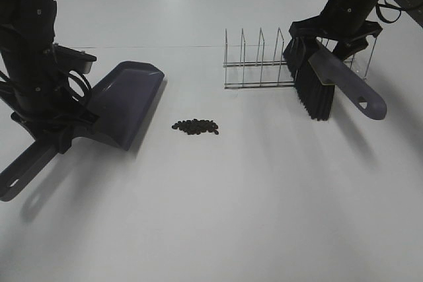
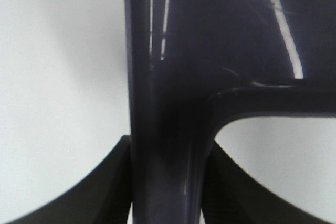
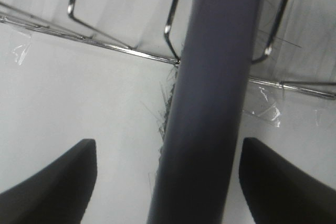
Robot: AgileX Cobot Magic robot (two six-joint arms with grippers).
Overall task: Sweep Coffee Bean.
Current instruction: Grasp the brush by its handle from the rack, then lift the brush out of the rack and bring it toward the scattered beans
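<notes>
The coffee beans (image 1: 195, 127) lie in a small dark cluster on the white table. The purple dustpan (image 1: 122, 100) sits left of them with its open mouth facing them. My left gripper (image 1: 63, 133) is shut on its handle neck. In the left wrist view both fingers (image 2: 89, 192) press the dustpan handle (image 2: 165, 145). The brush (image 1: 310, 90) stands bristles-down against the wire rack, and its grey handle (image 1: 347, 80) slants forward and right. My right gripper (image 1: 336, 37) is open and straddles the handle (image 3: 210, 103), with a clear gap beside one finger (image 3: 52, 182).
A wire rack (image 1: 258, 64) with several upright dividers stands at the back right, right behind the brush; its wires (image 3: 121, 48) show in the right wrist view. The white table (image 1: 231, 209) stretches in front of the beans.
</notes>
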